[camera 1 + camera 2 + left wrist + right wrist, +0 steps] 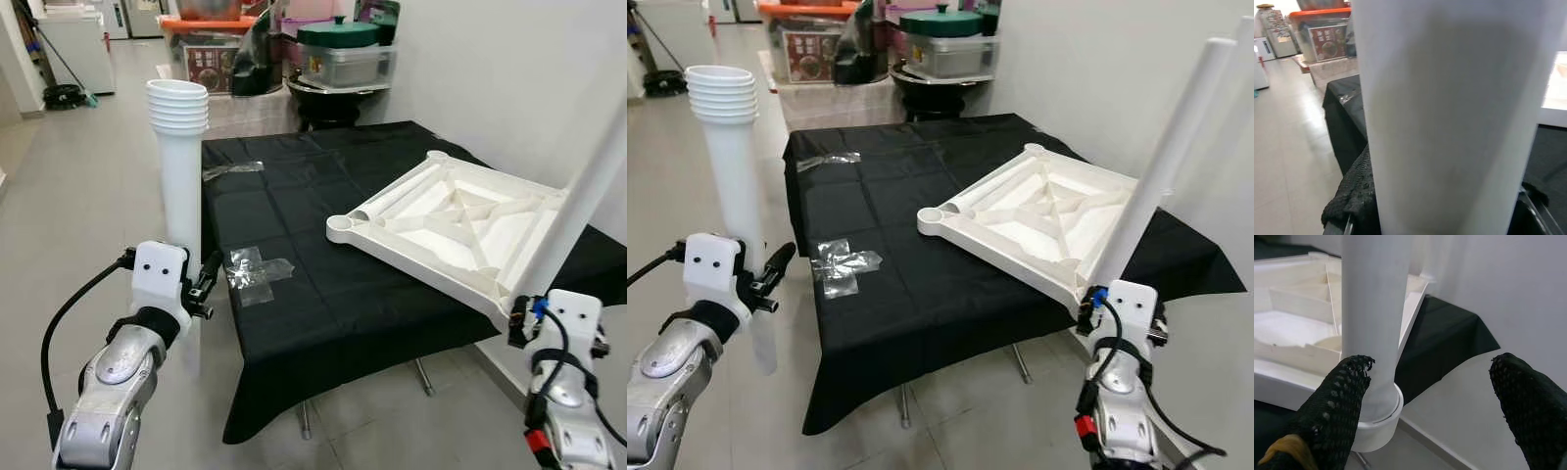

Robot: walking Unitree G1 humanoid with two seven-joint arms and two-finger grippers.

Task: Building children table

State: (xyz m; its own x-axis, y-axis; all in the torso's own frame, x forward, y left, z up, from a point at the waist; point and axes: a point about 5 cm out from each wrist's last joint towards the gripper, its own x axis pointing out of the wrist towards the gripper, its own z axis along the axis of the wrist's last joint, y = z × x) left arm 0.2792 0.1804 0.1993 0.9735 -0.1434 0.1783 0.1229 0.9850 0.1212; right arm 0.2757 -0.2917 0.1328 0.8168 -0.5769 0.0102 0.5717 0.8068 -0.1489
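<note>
A white plastic tabletop [441,220] lies upside down on the black-covered table [323,294], its near right corner overhanging the edge. One white leg [1161,166] stands in that corner's socket [1376,426]. My right gripper [1435,396] is open just above that corner, and the leg [1376,308] is beside one fingertip [1337,396]. Off the table's left side, my left gripper [201,289] is shut on a second white leg [181,176]. This leg is upright, with a ribbed flared end on top.
Clear tape patches [250,272] stick to the black cloth. Storage boxes and a lidded pot [338,54] are stacked behind the table. A white wall [1117,69] runs along the right. Open tiled floor [78,186] lies to the left.
</note>
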